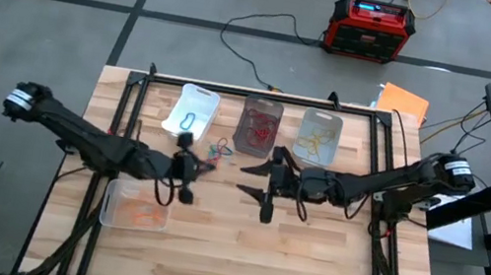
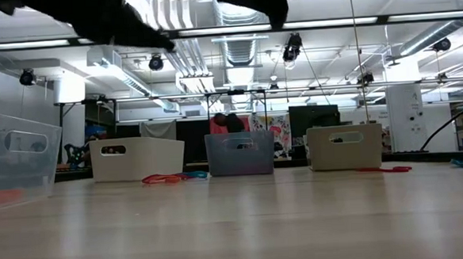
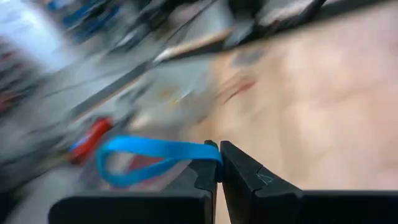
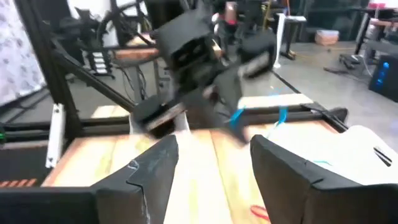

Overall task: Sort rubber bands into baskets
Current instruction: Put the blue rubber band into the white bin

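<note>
My left gripper (image 3: 219,163) is shut on a blue rubber band (image 3: 143,158), held above the table just near of the white basket (image 1: 192,109); the band also shows in the high view (image 1: 187,139). Loose red and blue rubber bands (image 1: 218,151) lie on the wood between the white basket and the smoky dark basket (image 1: 259,126). A clear basket (image 1: 319,135) stands right of those, and another clear basket (image 1: 136,205) with orange bands sits at the near left. My right gripper (image 1: 247,178) hangs open at mid-table, facing my left gripper, with nothing between its fingers. My left gripper pinches one end of the blue band's loop (image 3: 208,150) between its two fingertips. The rest of the loop sticks out past the fingertips, open and slack. The band is lifted clear of the table.
A black frame (image 1: 263,94) runs along the table's far edge behind the baskets. A red-and-black box (image 1: 371,29) with cables stands on the floor beyond. A single red band (image 2: 384,169) lies right of the baskets in the low view. Bare wood spans the near half of the table (image 1: 284,264).
</note>
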{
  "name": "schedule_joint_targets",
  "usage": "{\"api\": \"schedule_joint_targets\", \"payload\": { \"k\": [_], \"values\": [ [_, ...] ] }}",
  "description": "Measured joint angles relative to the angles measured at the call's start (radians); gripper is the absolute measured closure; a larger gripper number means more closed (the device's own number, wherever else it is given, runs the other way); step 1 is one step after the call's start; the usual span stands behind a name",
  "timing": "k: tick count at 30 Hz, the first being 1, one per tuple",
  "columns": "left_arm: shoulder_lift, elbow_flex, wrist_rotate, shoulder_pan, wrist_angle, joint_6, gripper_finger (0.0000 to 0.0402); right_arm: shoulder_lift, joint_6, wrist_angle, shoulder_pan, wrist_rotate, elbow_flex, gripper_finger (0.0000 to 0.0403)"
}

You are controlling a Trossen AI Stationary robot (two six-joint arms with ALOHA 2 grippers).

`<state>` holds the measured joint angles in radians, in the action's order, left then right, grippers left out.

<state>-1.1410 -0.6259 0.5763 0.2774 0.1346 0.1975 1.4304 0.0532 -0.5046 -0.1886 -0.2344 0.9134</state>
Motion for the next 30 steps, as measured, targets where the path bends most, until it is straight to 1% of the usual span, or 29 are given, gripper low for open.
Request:
{"api": "schedule_joint_targets", "payload": {
  "k": [3, 4, 5, 7, 11, 13, 14, 17, 18, 19, 20, 24, 27, 30],
  "values": [
    [0.069, -0.029, 0.193, -0.035, -0.244, 0.005, 0.0402, -0.001, -0.001, 0.011, 0.0, -0.004, 0.0, 0.0205],
    [0.085, -0.036, 0.236, -0.055, -0.315, 0.004, 0.0402, 0.0, -0.003, 0.01, -0.001, -0.003, 0.0, 0.0206],
    [0.099, -0.045, 0.251, -0.08, -0.384, 0.004, 0.0402, 0.003, -0.007, 0.008, -0.001, -0.002, 0.0, 0.0207],
    [0.12, -0.055, 0.223, -0.146, -0.485, -0.001, 0.0402, 0.004, -0.011, 0.015, -0.001, -0.002, 0.0, 0.0209],
    [0.136, -0.084, 0.032, -0.341, -0.616, -0.004, 0.0402, 0.005, -0.01, 0.023, 0.002, -0.003, 0.0, 0.0211],
    [0.134, -0.112, -0.094, -0.456, -0.669, 0.001, 0.0402, 0.005, -0.009, 0.027, 0.002, -0.003, 0.0, 0.0211],
    [0.132, -0.128, -0.178, -0.519, -0.7, 0.006, 0.0402, 0.005, -0.008, 0.029, 0.002, -0.003, 0.0, 0.0211],
    [0.109, -0.174, -0.486, -0.714, -0.746, 0.016, 0.0401, 0.005, 0.0, 0.039, 0.001, -0.002, 0.0, 0.0211],
    [0.099, -0.187, -0.574, -0.772, -0.75, 0.017, 0.0402, 0.005, 0.0, 0.042, 0.002, -0.002, 0.0, 0.0211],
    [0.086, -0.201, -0.636, -0.828, -0.757, 0.017, 0.0401, 0.005, 0.0, 0.043, 0.002, -0.003, 0.0, 0.0211],
    [0.07, -0.216, -0.671, -0.878, -0.759, 0.014, 0.0401, 0.005, 0.0, 0.043, 0.002, -0.003, 0.0, 0.0211],
    [-0.009, -0.264, -0.687, -1.014, -0.814, 0.03, 0.0401, 0.005, 0.0, 0.049, 0.002, -0.003, 0.0, 0.0211],
    [-0.068, -0.285, -0.692, -1.049, -0.83, 0.037, 0.0401, 0.005, 0.0, 0.059, 0.002, -0.003, 0.0, 0.0211],
    [-0.122, -0.29, -0.692, -1.048, -0.843, 0.037, 0.0401, 0.005, 0.0, 0.062, 0.002, -0.003, 0.0, 0.0211]
  ]
}}
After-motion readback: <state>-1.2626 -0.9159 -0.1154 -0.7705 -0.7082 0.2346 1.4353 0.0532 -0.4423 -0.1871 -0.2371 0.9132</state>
